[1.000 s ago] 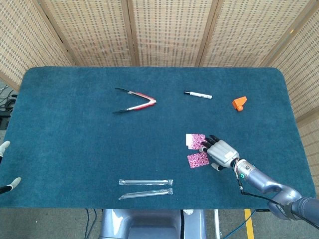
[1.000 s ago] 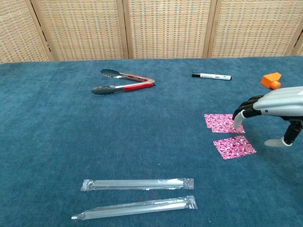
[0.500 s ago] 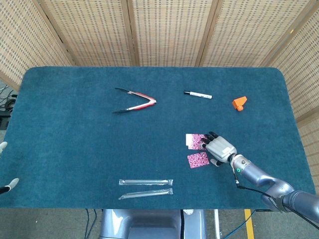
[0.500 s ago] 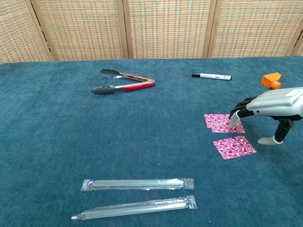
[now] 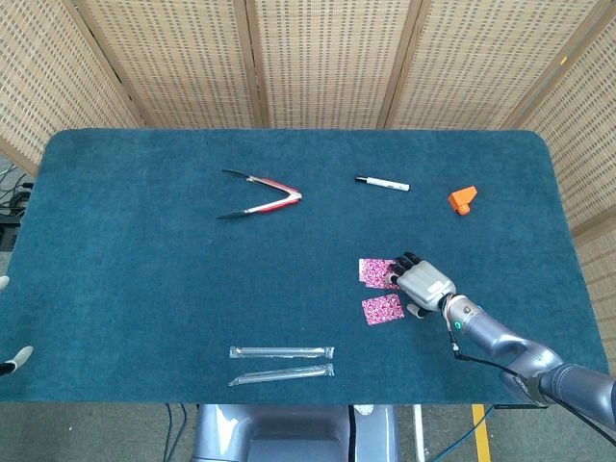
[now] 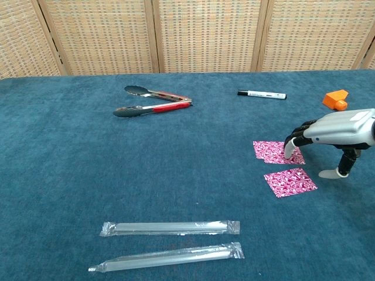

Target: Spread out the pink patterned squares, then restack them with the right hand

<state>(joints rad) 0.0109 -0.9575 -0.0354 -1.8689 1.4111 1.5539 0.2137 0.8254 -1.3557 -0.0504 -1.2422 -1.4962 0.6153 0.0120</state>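
Two pink patterned squares lie apart on the blue cloth at the right. The upper pink square (image 5: 373, 271) (image 6: 270, 151) may be more than one piece overlapped; I cannot tell. My right hand (image 5: 423, 285) (image 6: 337, 132) arches over its right edge, with its fingertips (image 6: 290, 150) touching it and the thumb stretched out to the side. The lower pink square (image 5: 382, 309) (image 6: 290, 181) lies free, just in front of the hand. Of my left hand (image 5: 8, 361) only two pale tips, set far apart, show at the left edge of the head view, and they hold nothing.
Red-handled tongs (image 5: 260, 195) (image 6: 153, 100) lie at the back left. A marker (image 5: 382, 182) (image 6: 262, 94) and an orange block (image 5: 462, 199) (image 6: 335, 99) lie at the back right. Two clear wrapped sticks (image 5: 281, 352) (image 6: 170, 228) lie near the front edge.
My right hand has moved a little to the left, further onto the upper square. The white strip at that square's left edge in the head view no longer shows.
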